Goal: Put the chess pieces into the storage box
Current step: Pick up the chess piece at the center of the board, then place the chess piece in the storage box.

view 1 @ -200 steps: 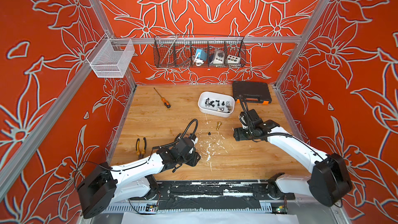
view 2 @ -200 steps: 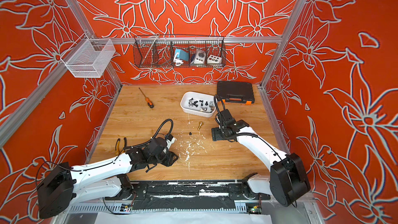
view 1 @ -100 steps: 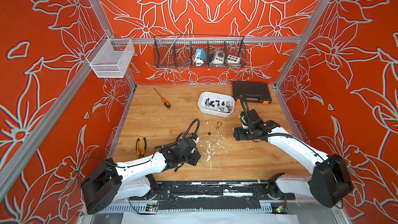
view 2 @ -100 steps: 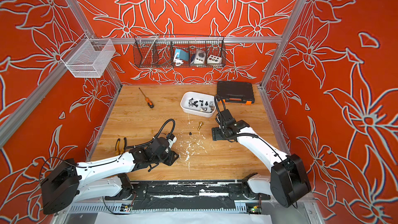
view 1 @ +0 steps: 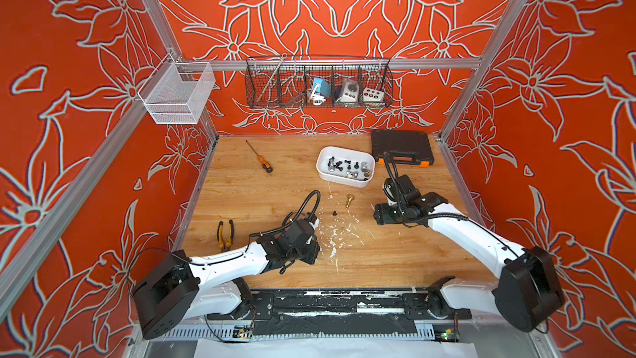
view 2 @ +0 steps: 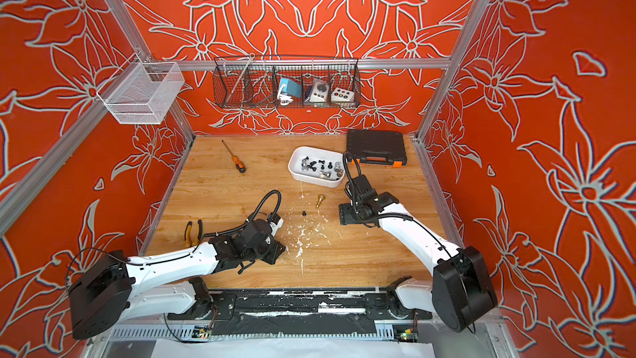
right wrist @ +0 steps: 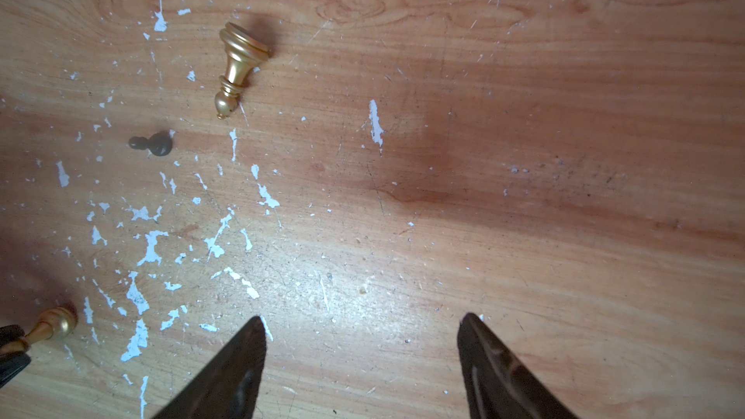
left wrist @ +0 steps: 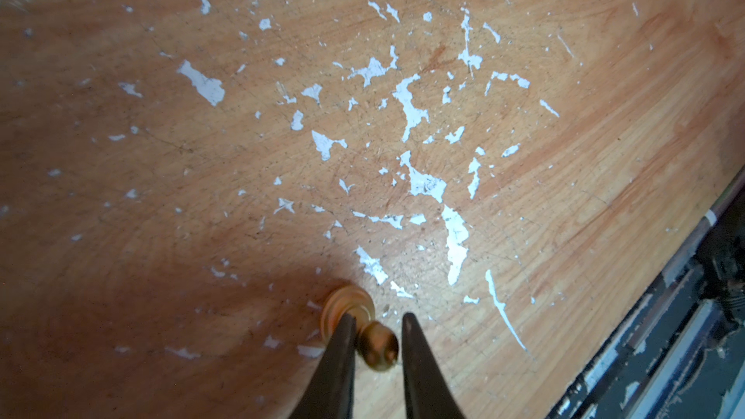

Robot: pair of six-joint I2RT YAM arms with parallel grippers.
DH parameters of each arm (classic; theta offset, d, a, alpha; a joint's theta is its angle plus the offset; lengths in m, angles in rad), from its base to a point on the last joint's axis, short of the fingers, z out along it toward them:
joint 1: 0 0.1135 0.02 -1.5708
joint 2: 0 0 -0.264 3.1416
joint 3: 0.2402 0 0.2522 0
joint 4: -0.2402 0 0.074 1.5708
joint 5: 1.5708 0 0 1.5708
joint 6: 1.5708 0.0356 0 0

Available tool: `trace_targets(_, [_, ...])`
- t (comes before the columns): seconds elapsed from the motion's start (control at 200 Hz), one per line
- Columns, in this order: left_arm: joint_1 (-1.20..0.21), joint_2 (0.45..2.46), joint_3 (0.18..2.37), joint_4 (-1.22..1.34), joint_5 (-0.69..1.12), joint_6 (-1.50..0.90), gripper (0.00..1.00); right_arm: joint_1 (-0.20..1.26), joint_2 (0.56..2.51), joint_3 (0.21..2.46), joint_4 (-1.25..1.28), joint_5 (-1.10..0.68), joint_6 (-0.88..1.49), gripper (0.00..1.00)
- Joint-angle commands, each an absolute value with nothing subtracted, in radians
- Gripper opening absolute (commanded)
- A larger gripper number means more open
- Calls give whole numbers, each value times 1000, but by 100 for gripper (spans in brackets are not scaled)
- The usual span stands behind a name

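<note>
Loose gold piece (right wrist: 238, 64) on its side, base toward storage box (view 1: 339, 181).

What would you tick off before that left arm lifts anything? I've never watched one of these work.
1. Gold pawn sits between the jaws of the left gripper: ok.
2. Jaws pressing on it from both sides: cannot tell. One finger touches it, but contact on the other side is unclear.
3. Right gripper open and empty, away from the pawn: ok.
4. Room in the storage box: ok. Bare floor shows among the pieces inside.
5. Table cleared of pieces: not ok. A loose gold piece lies on its side and a black pawn stands upright between the arms.
</note>
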State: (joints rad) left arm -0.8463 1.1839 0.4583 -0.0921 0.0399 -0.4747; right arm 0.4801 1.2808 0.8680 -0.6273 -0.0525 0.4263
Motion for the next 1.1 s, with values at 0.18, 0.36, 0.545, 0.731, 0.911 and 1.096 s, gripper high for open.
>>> trace_targets(0.18, [-853, 1183, 483, -81, 17, -456, 16, 472, 1269, 861, -628, -34, 442, 76])
trace_targets(0.36, [-853, 1166, 542, -117, 3, -410, 13, 472, 1263, 867, -636, -32, 439, 75])
trace_targets(0.545, [-843, 1164, 659, -126, -37, -342, 13, 472, 1248, 867, -644, -31, 439, 75])
trace_targets(0.731, [-779, 1246, 765, -24, -29, -303, 13, 472, 1235, 856, -648, -31, 449, 74])
trace_targets(0.911, [-689, 1401, 942, 22, 11, -226, 13, 472, 1229, 855, -653, -36, 451, 74])
trace_targets(1.096, [-598, 1596, 1143, -6, 61, -150, 13, 472, 1221, 853, -661, -46, 453, 73])
